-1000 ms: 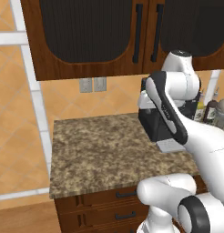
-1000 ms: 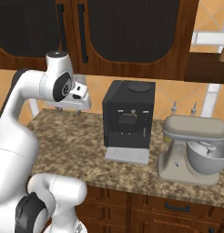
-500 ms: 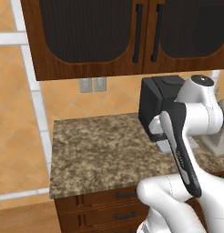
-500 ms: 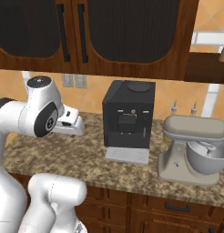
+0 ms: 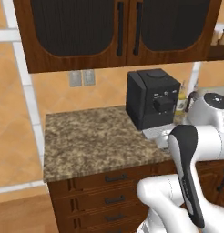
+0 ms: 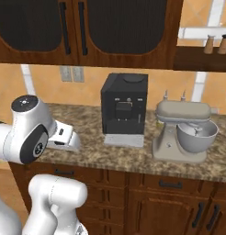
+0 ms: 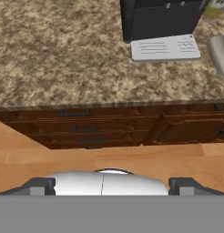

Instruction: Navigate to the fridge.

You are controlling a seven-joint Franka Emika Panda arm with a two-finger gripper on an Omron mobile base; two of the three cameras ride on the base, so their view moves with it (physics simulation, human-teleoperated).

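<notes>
Fridge whereabouts cannot be told from these views, dark wall cabinets [image 6: 119,27] above a speckled stone bench [image 5: 91,141], black coffee machine [image 6: 124,108] at its back edge, grey stand mixer [image 6: 183,131] just beside, gripper [image 7: 111,185] spread wide, holding nothing

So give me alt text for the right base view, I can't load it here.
A granite counter over dark wood drawers holds a black coffee machine and, to its right, a grey stand mixer. Dark wall cabinets hang above, and the robot's white arm fills the lower left. No fridge appears.
</notes>
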